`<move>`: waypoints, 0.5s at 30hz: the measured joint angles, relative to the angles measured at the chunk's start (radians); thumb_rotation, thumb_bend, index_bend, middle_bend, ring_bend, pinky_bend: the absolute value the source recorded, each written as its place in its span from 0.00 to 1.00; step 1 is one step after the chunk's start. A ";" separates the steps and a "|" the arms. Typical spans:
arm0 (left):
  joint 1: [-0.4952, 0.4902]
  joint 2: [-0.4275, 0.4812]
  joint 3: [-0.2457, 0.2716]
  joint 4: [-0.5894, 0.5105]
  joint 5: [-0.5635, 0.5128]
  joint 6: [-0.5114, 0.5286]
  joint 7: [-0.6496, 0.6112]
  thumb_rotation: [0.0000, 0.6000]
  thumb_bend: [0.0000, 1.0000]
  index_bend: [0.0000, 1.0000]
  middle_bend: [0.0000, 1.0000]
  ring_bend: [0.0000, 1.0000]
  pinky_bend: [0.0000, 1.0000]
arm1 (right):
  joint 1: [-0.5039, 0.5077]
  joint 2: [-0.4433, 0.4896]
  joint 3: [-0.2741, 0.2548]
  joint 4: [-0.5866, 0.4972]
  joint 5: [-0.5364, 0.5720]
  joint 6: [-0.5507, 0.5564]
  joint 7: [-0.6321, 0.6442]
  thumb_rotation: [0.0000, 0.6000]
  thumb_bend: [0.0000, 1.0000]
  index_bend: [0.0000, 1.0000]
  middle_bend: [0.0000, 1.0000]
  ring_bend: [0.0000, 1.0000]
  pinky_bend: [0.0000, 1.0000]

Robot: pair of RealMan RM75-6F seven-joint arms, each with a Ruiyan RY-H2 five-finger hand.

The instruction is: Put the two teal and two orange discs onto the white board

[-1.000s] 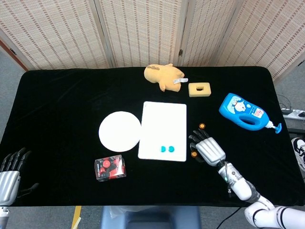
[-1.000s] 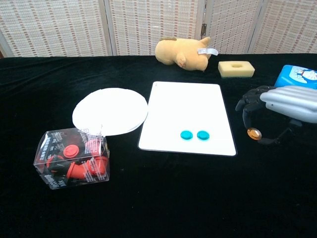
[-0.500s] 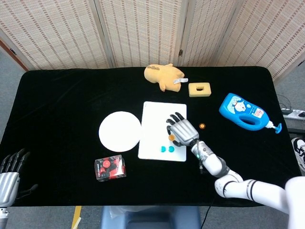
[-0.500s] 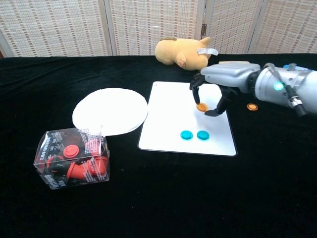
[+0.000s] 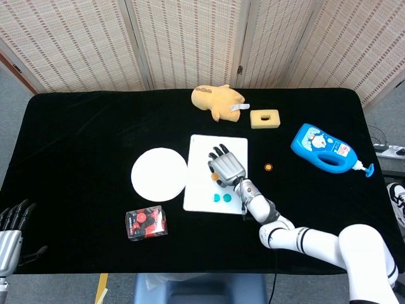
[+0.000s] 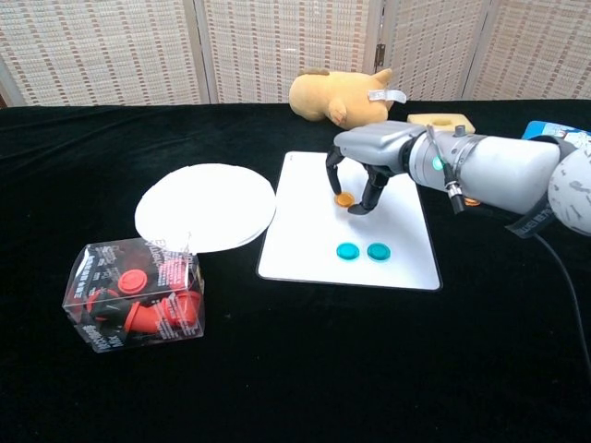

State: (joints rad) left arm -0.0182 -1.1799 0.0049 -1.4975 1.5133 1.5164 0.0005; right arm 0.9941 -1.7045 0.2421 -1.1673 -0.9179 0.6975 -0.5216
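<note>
Woven screens close off the back, and below them a black-clothed table (image 5: 82,139) carries everything. At the far left, toward eight o'clock, the left hand (image 5: 11,229) hangs off the table's corner, fingers apart and holding nothing. Next comes a clear box of red parts (image 6: 135,294) at seven o'clock, then a white round plate (image 6: 205,205) touching the white board (image 6: 314,175) at the centre. On the board's near half two teal discs (image 6: 362,251) lie side by side. Over the board's middle, the right hand (image 6: 362,168) pinches an orange disc (image 6: 344,198) in its fingertips, low over the white surface; whether the disc touches the board cannot be told. A tan plush toy (image 5: 217,100) and a yellow sponge block (image 5: 264,118) sit at twelve o'clock. The second orange disc (image 5: 268,167) lies on the cloth at three o'clock, beside the board, with a blue bottle (image 5: 326,149) beyond it.

The third disc looks about to be placed. The next move calls for setting it flat and parting the fingers without dragging it, then reaching right for the last disc.
</note>
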 measured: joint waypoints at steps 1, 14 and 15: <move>0.000 -0.001 0.000 0.001 -0.001 -0.001 -0.001 1.00 0.13 0.00 0.00 0.00 0.00 | 0.004 -0.003 0.000 0.007 0.007 0.000 0.000 1.00 0.24 0.47 0.16 0.04 0.00; -0.005 -0.002 -0.005 0.001 -0.004 -0.008 0.003 1.00 0.13 0.00 0.00 0.00 0.00 | 0.040 -0.034 -0.008 0.061 0.014 -0.011 0.033 1.00 0.24 0.35 0.15 0.04 0.00; -0.005 -0.002 -0.005 0.001 -0.004 -0.009 0.003 1.00 0.13 0.00 0.00 0.00 0.00 | 0.041 -0.035 -0.012 0.063 0.013 -0.012 0.033 1.00 0.24 0.30 0.15 0.04 0.00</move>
State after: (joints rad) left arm -0.0228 -1.1824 -0.0003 -1.4966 1.5092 1.5075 0.0036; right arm 1.0350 -1.7390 0.2299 -1.1040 -0.9049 0.6857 -0.4884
